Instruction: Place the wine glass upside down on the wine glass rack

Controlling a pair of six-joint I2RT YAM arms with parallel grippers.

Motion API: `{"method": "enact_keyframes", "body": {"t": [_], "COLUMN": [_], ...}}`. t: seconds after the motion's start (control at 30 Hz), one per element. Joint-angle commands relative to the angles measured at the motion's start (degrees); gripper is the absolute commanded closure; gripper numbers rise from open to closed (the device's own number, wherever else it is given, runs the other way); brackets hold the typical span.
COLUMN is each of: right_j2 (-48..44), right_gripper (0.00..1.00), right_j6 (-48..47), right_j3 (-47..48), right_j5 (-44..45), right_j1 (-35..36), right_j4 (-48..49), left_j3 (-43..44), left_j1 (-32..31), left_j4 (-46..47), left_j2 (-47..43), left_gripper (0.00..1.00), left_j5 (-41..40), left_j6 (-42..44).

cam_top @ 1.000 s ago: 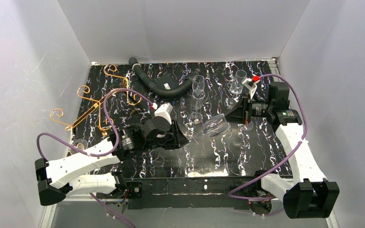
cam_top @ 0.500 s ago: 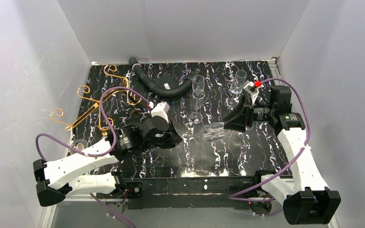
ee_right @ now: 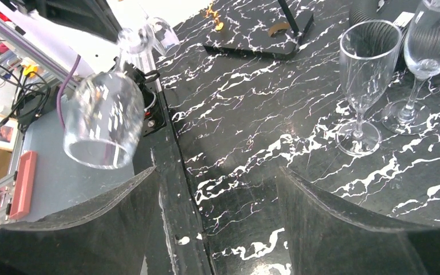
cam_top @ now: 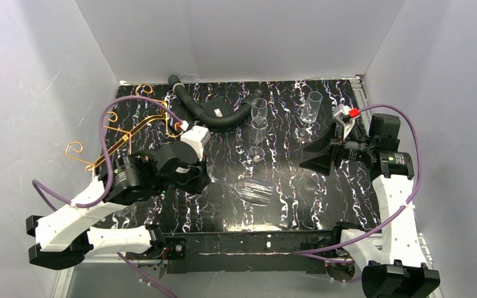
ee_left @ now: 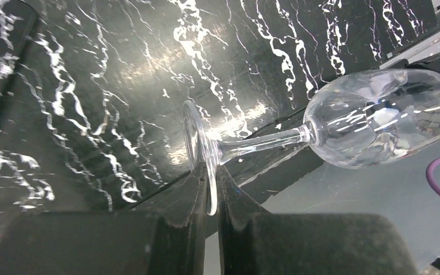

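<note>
the wine glass (ee_left: 378,117) is gripped by the rim of its foot, which is pinched between the closed fingers of the left gripper (ee_left: 209,179). it is held clear of the table, with the stem near level and the bowl pointed right, over the near edge. the rack (cam_top: 117,146) lies the opposite way, left of and behind that gripper, so a swing left with the bowl turned down is judged needed. the right gripper (ee_right: 217,189) is spread wide and empty, well apart.

The black white-veined table (cam_top: 310,198) carries the gold wine glass rack (cam_top: 115,150), a corrugated hose (cam_top: 214,118) and several upright glasses (cam_top: 259,112).
</note>
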Motion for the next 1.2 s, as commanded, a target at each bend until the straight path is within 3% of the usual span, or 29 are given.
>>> {"method": "enact_keyframes", "body": {"t": [0.0,0.27,0.57,0.73,1.0,1.17], "right_j2": [-0.38,0.44,2.21,3.31,5.57,6.35], "right_gripper": [0.19,0.18,0.18,0.18,0.18,0.18], "right_j6": [-1.89,-5.08,-7.01,-8.15,-9.75,-10.6], "right_j3": [-1.99,-5.14,-5.35,-4.89,-4.2,-4.11], "right_j5": [-2.32,-4.01,-5.61,-5.44,-5.4,-5.61], "right_j1": [-0.64,-0.91,-0.83,-0.74,-0.64,-0.49], "right_j4": [0.41,0.84,-0.96,-2.57,-4.38,-5.04], "left_j3": [9.5,25.03,39.39,43.0,42.93,44.54], "left_j1": [-0.23,-0.22,-0.22,-0.2,0.71,8.86], "left_j4": [-12.97,-22.84,-22.35,-16.04,4.18,5.23], "left_j2": [1.54,4.45,9.86,13.16,18.43,20.66], "left_gripper": [1.0,1.0,1.0,1.0,1.0,1.0], "left_j5": [-4.1,-13.39,-27.11,-34.46,-44.57,-42.13], "left_j6": [10.02,26.85,47.83,60.06,83.87,83.65]}}
